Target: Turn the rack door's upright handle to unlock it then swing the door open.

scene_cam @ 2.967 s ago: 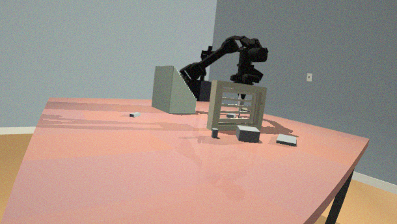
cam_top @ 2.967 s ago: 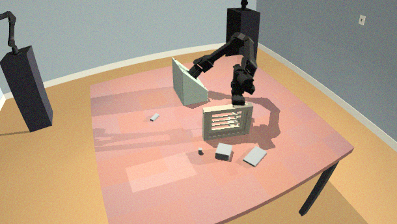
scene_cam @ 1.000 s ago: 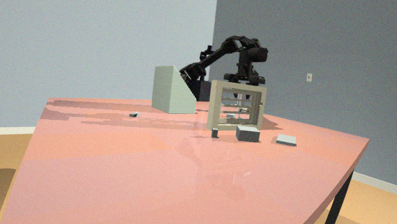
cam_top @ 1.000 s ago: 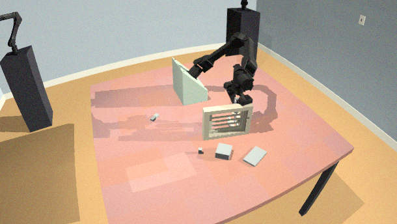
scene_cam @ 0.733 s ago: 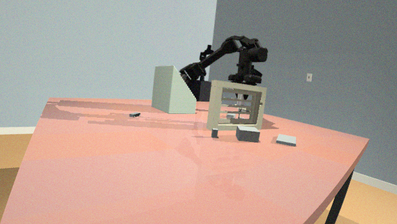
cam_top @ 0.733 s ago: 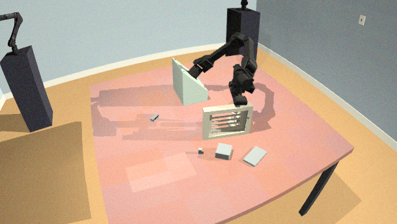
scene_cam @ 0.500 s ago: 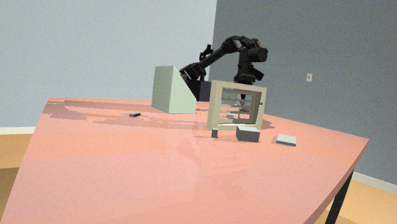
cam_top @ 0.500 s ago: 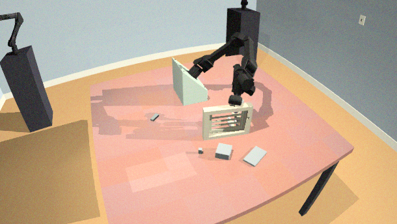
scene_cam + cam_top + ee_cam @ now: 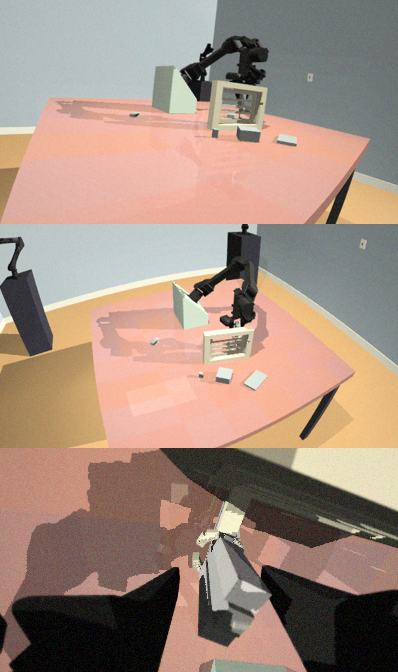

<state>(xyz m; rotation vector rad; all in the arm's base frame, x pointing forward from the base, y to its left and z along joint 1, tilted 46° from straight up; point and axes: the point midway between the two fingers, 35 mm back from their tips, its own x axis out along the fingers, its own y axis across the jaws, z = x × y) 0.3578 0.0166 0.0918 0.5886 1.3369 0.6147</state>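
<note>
The cream rack frame (image 9: 207,349) (image 9: 214,107) (image 9: 350,473) stands upright on the table. Its barred door (image 9: 228,99) shows through the opening, on the far side; its exact angle cannot be told. The grey upright handle (image 9: 230,580) stands between my fingertips in the wrist view, tilted in that picture. My gripper (image 9: 220,572) (image 9: 242,97) is open around the handle, behind the frame, pointing down. Gaps show on both sides of the handle, so neither finger appears to press on it. Whether the handle is turned cannot be read surely.
A pale green wedge-shaped block (image 9: 196,315) (image 9: 173,91) stands left of the frame, close to my arm's lower links. A small cube (image 9: 201,374), a grey box (image 9: 224,375) and a flat slab (image 9: 256,380) lie in front of the frame. A small grey piece (image 9: 154,340) lies farther left.
</note>
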